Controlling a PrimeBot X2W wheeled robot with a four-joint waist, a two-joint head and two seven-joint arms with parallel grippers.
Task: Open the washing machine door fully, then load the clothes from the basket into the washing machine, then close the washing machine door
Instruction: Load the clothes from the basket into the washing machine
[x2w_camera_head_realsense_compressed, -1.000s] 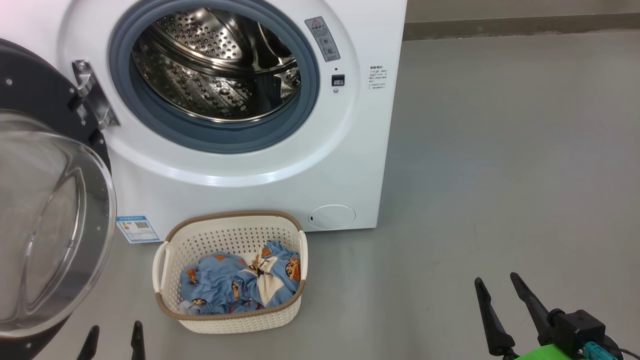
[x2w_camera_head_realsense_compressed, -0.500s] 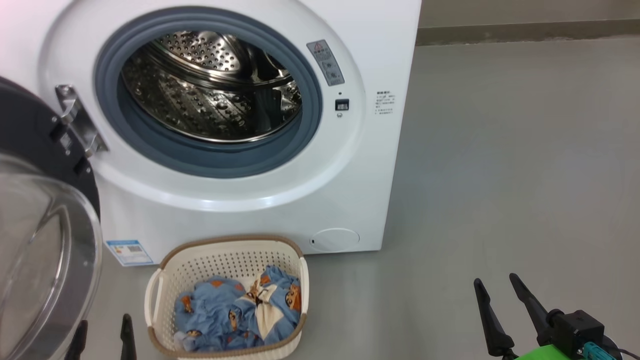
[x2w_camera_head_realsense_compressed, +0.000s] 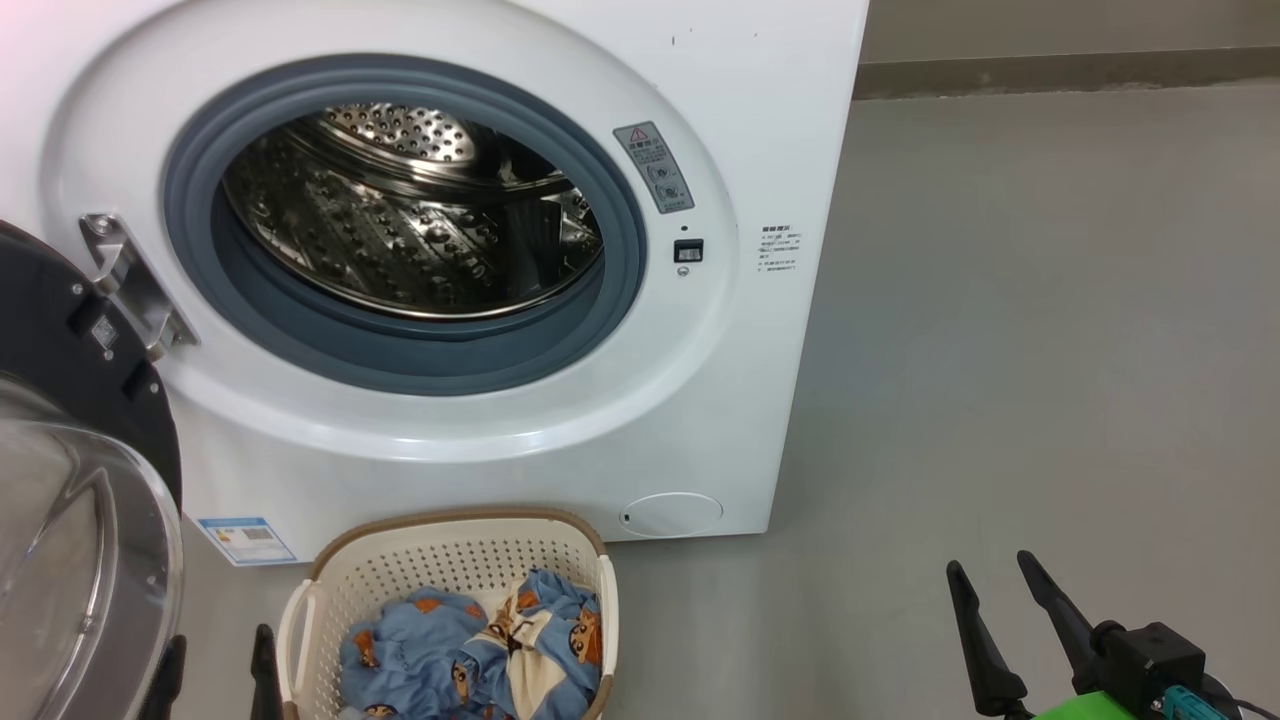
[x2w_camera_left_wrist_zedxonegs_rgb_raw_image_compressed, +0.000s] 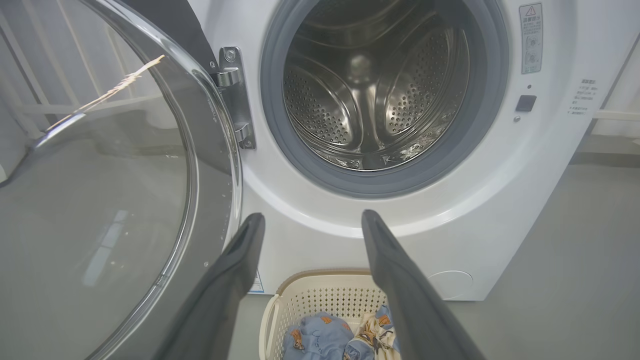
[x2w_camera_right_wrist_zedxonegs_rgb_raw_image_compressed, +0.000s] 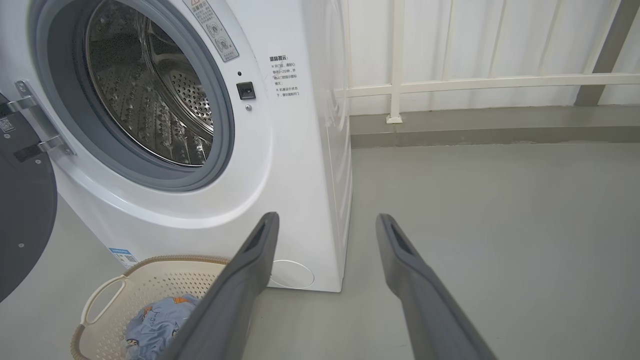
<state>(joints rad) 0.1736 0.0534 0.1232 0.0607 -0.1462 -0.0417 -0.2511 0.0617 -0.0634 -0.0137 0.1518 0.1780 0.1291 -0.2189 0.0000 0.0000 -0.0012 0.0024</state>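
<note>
Loading step was up next

So the washing machine door (x2w_camera_head_realsense_compressed: 80, 500) stood wide at the left with the drum (x2w_camera_head_realsense_compressed: 400, 240) empty, and opening looked done. All the clothes (x2w_camera_head_realsense_compressed: 470, 650) sat heaped in the basket (x2w_camera_head_realsense_compressed: 450, 520), in front of the washing machine (x2w_camera_head_realsense_compressed: 500, 440). Down low, the left tool (x2w_camera_head_realsense_compressed: 218, 660) hung beside the basket and the right tool (x2w_camera_head_realsense_compressed: 990, 575) was off right, both spread wide and empty. Next move: dip in, pinch fabric.
</note>
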